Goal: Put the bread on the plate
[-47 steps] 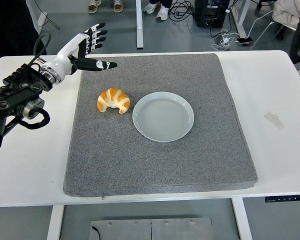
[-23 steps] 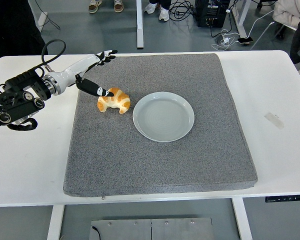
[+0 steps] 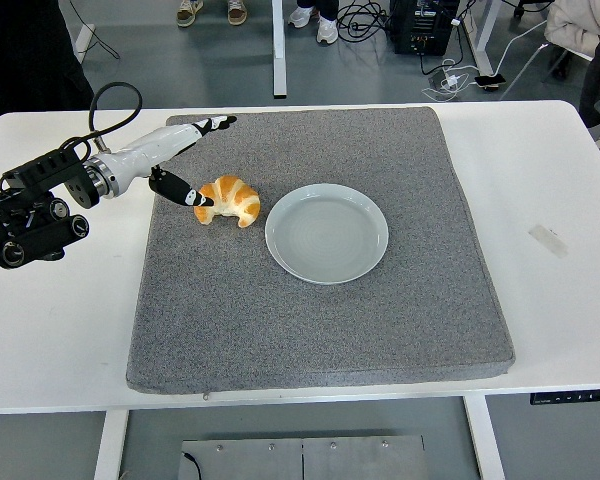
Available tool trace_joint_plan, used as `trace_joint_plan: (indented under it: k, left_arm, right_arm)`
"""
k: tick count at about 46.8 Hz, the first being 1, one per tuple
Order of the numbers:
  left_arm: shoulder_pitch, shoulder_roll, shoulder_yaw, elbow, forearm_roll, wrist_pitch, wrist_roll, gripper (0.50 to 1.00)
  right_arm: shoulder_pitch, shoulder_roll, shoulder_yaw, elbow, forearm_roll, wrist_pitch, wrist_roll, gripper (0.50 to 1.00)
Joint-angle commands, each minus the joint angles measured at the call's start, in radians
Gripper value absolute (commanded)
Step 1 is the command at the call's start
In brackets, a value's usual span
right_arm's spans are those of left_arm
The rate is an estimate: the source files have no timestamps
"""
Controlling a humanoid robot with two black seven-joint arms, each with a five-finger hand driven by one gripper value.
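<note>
A golden croissant [image 3: 229, 200] lies on the grey mat [image 3: 310, 320], just left of an empty pale grey plate [image 3: 327, 232]. My left hand [image 3: 185, 160] reaches in from the left, low over the mat's far left corner. Its fingers are spread and hold nothing. The thumb tip [image 3: 198, 199] touches or nearly touches the croissant's left end, while the other fingers [image 3: 212, 125] point away behind it. The right arm is out of view.
The mat covers most of the white table [image 3: 560, 180]. A strip of tape [image 3: 547, 240] lies on the table at the right. Table legs, cables and people's feet show on the floor beyond the far edge.
My left hand has come down from above the mat's far left corner and turned flat. Its thumb has moved to the croissant's left end. The croissant has not moved.
</note>
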Motion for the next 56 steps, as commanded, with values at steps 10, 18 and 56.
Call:
trace_joint_plan:
  k: [10, 18, 56]
  left_arm:
    - [0.004, -0.029, 0.034, 0.000, 0.060, 0.045, 0.000, 0.978]
    - [0.007, -0.059, 0.046, 0.006, 0.079, 0.087, 0.002, 0.978]
    - [0.024, -0.123, 0.094, 0.126, 0.112, 0.153, 0.000, 0.975]
  right_arm:
    - [0.001, 0.000, 0.000, 0.000, 0.000, 0.000, 0.000, 1.000]
    - [0.001, 0.000, 0.000, 0.000, 0.000, 0.000, 0.000, 1.000]
    - [0.001, 0.000, 0.000, 0.000, 0.000, 0.000, 0.000, 1.000]
